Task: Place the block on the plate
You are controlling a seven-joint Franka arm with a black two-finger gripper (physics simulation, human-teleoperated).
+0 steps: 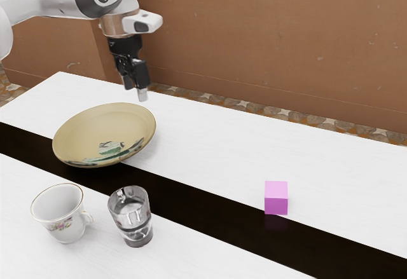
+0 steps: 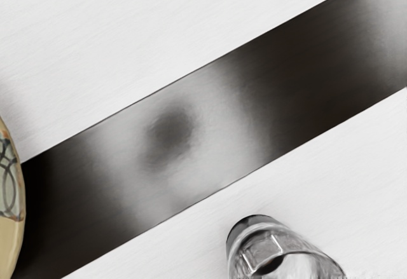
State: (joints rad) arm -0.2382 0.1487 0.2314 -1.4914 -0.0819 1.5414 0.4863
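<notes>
One pink block (image 1: 276, 197) sat at the edge of the one dark strip (image 1: 203, 201) along the white table (image 1: 222, 145), well below the raised gripper (image 1: 135, 91) and off toward the exterior view's right. The jaws were spread apart, with nothing between them; exactly how wide was hard to judge from that angle. One plate (image 1: 102, 123) lay lower than the jaws, toward the exterior view's left, its rim reaching over the strip. One glass (image 1: 131, 218) and one cup (image 1: 62, 218) stood below the jaws on the exterior camera's side, the cup's handle facing the glass across a narrow gap.

Between block and plate ran a broad stretch of tabletop and strip, with more white surface from the block to the wall-side edge. The wrist view cut off most of the block and plate, and part of the glass. Whether the glass held anything was hard to make out.
</notes>
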